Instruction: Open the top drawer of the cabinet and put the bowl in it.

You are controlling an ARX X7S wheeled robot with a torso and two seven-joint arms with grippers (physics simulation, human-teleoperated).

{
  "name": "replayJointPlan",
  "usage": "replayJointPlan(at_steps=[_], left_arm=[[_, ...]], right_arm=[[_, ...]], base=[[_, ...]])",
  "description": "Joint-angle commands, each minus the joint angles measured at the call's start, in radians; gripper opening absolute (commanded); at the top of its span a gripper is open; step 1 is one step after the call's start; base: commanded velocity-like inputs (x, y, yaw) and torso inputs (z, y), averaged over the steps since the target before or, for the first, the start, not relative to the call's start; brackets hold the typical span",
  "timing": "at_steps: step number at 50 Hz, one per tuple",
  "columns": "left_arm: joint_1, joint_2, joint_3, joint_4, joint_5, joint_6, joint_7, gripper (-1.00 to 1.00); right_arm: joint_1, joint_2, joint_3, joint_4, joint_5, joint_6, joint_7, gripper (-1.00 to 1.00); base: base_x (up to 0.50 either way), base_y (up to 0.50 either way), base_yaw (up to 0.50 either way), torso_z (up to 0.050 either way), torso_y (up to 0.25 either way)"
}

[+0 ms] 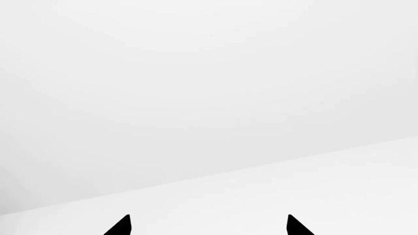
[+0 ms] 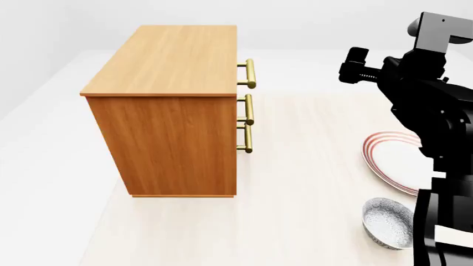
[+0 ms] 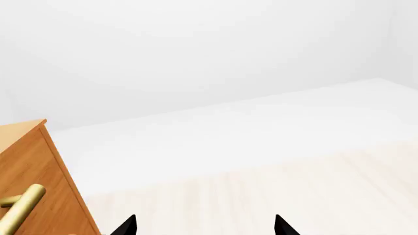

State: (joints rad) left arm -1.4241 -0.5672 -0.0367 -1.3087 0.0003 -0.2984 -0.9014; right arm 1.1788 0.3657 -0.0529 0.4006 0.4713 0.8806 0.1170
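Note:
The orange-brown cabinet (image 2: 177,111) stands on the floor at the left of the head view, its front facing right. All three drawers sit flush; the top drawer shows only by its brass handle (image 2: 250,73). The grey-blue speckled bowl (image 2: 388,221) rests upright on the floor at the lower right, beside my black right arm (image 2: 421,88). My right gripper (image 3: 205,227) is open and empty, with a cabinet corner (image 3: 33,176) and a brass handle (image 3: 19,208) off to one side. My left gripper (image 1: 207,227) is open, facing only white floor and wall.
A flat white plate with red rings (image 2: 388,160) lies on the pale wood floor (image 2: 310,183) just beyond the bowl, partly behind my right arm. White floor surrounds the wood patch behind and left of the cabinet.

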Motion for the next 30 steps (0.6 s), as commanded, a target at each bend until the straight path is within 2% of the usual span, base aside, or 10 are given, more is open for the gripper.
replayJointPlan(at_steps=[1,27,30], left_arm=[[-0.007,-0.001,0.002,0.000,0.000,-0.006,0.002,1.00],[-0.012,-0.002,0.000,0.000,-0.001,-0.009,0.006,1.00],[-0.012,-0.002,0.000,0.000,-0.001,-0.008,0.006,1.00]], right_arm=[[0.003,0.002,0.001,0.001,0.003,0.007,0.004,1.00],[0.010,0.003,0.012,0.012,0.011,0.020,0.024,1.00],[0.023,-0.014,0.074,0.038,0.039,0.036,0.064,1.00]], base=[[0.50,0.00,0.00,0.000,0.000],[0.50,0.00,0.00,0.000,0.001],[0.33,0.00,0.00,0.000,0.000]])
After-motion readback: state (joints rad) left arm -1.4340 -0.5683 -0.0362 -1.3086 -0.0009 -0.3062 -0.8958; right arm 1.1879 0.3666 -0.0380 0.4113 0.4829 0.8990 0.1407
